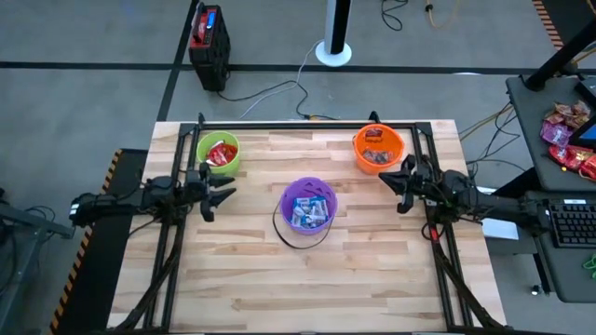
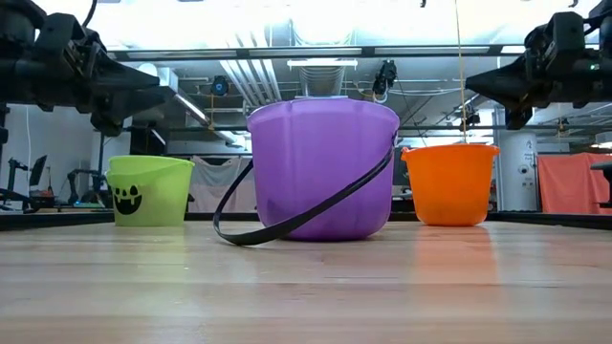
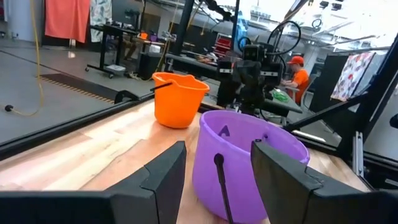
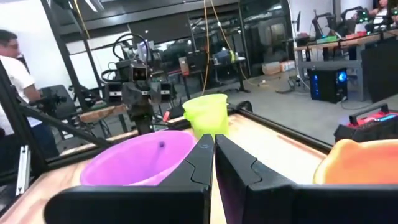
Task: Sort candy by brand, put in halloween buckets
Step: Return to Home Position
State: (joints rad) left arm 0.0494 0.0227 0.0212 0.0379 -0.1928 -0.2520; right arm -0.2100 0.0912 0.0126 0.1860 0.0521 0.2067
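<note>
Three buckets stand upright on the wooden table. The lime green bucket (image 1: 219,153) at the far left holds red candy (image 1: 222,154). The purple bucket (image 1: 308,206) in the middle holds light blue and white candy (image 1: 308,212), and its black handle (image 1: 296,240) lies on the table on the near side. The orange bucket (image 1: 378,148) at the far right holds dark brown candy (image 1: 376,155). My left gripper (image 1: 223,195) hovers open, left of the purple bucket. My right gripper (image 1: 391,180) is shut in the air, just near of the orange bucket.
A black and red box (image 1: 209,35) sits on the floor beyond the table's far edge. A side desk on the right carries pink and red bags (image 1: 566,136) and a keyboard (image 1: 570,224). Bare wood spans the table's near half. A person (image 4: 15,106) stands in the room behind.
</note>
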